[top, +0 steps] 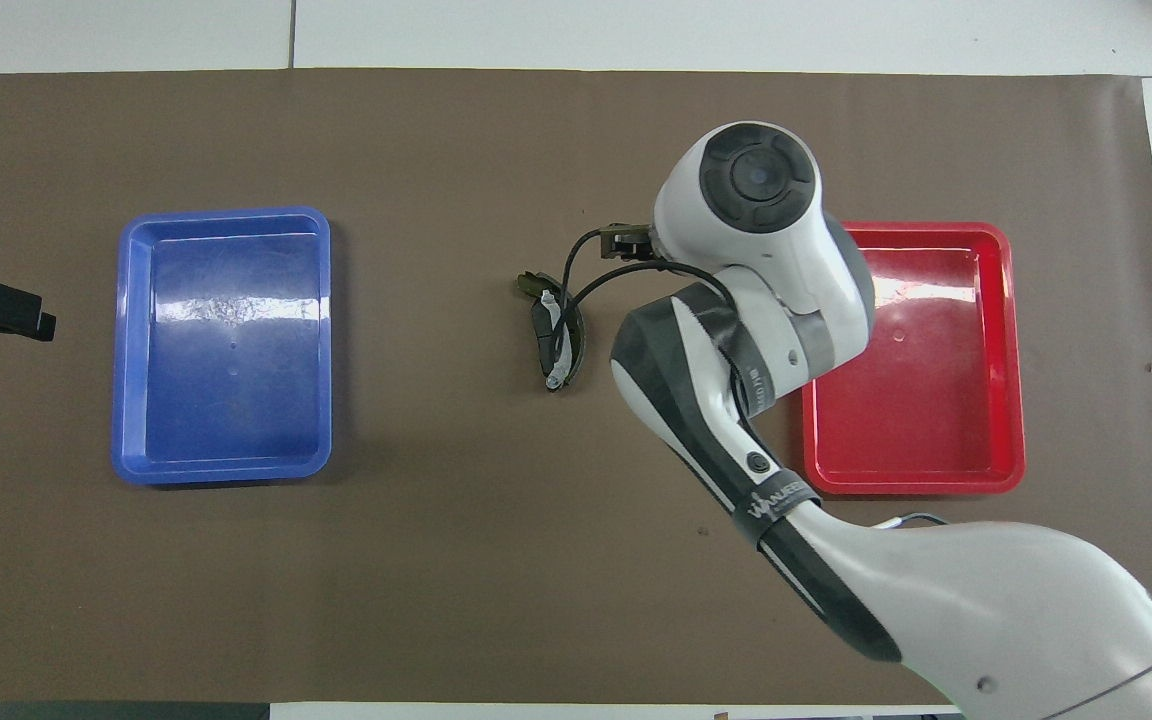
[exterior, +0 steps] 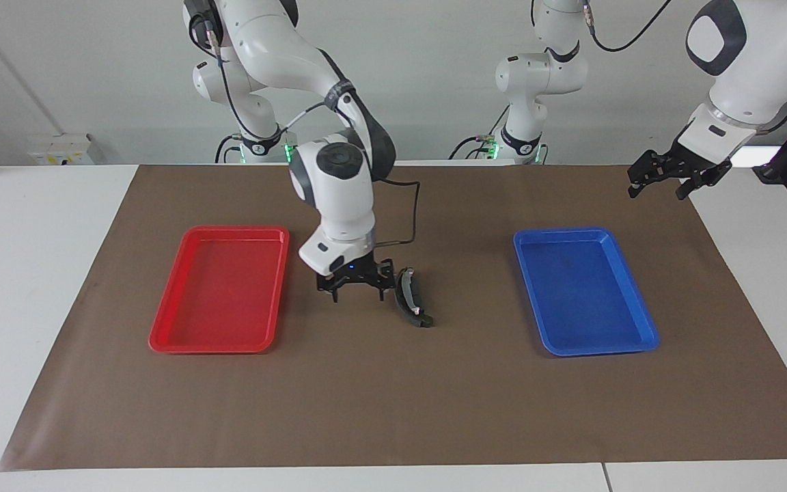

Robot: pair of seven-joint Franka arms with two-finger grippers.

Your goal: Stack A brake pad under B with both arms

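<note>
Currently I list, from the right arm's end of the table: red tray [exterior: 219, 290]; right gripper [exterior: 356, 292], fingers spread, gripping nothing, over the brown mat [exterior: 393, 396] between that tray and the stack; B [exterior: 410, 298], curved, lying on A brake pad [top: 570, 335], mid-table; blue tray [exterior: 583, 290]; left gripper [exterior: 660, 180], claw spread, waiting over the mat's edge at its own end.
</note>
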